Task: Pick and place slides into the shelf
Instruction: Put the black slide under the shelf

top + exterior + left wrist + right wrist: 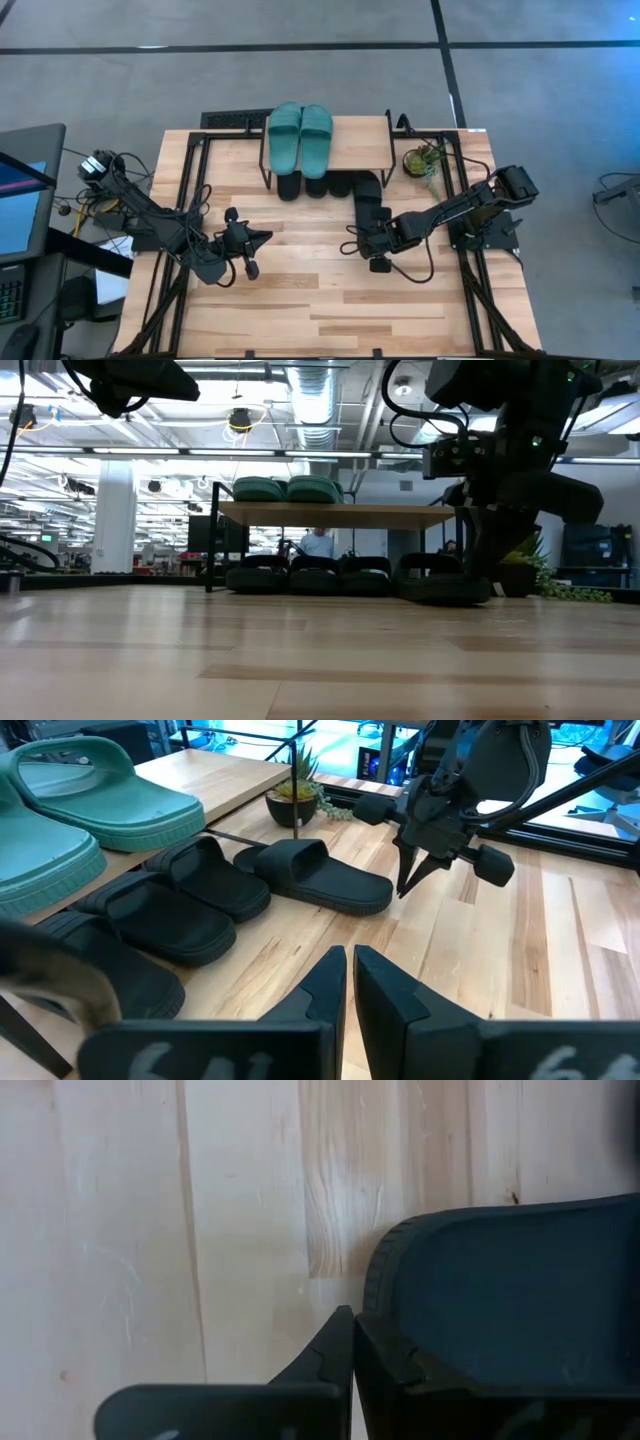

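The shelf [355, 140] stands at the table's far middle, with a teal pair of slides [300, 135] on its top board. Three black slides [180, 900] lie on the table under it. One more black slide [368, 200] lies flat on the table, toe end by the shelf's right near leg and heel toward the near edge. My right gripper [372, 240] is shut and points down at that heel end. My left gripper [262, 238] is shut and hovers over bare table left of centre. My right gripper [352, 1335] stands with shut fingers, pointing down from above, right beside the rim of the black slide's heel end [385, 1270]. I cannot tell whether a finger touches the rim. The slide lies flat on the table.
A small potted plant [425, 160] stands just right of the shelf. Black frame rails run along the table's left and right sides. Bare wood stretches from the grippers to the near edge. In the low view a person shows far behind the shelf.
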`<state>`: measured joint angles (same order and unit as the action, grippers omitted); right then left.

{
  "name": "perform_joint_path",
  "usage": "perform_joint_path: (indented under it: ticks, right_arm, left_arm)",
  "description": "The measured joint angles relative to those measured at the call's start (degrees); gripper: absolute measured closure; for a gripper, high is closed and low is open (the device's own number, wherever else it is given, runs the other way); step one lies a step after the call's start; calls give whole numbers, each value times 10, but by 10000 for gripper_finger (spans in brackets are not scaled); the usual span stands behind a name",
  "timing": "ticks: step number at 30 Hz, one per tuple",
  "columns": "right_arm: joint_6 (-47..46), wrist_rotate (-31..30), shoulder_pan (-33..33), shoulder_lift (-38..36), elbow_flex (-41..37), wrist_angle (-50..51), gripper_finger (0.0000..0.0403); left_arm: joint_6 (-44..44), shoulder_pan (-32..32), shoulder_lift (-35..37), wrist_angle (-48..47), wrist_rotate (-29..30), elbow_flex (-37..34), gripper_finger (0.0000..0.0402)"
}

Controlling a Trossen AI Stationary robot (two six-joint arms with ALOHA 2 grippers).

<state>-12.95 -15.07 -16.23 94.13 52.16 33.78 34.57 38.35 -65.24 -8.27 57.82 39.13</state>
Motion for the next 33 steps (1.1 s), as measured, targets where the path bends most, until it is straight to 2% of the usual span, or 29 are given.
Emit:
perform_joint_path:
  ticks: [23, 33]
  right_arm:
    - [-17, 0, 3, 0, -31, -38, 403]
    - [11, 0, 45, 0, -38, -53, 403]
  left_arm:
    - [3, 0, 0, 0, 0, 0, 388]
    - [3, 0, 0, 0, 1, 0, 388]
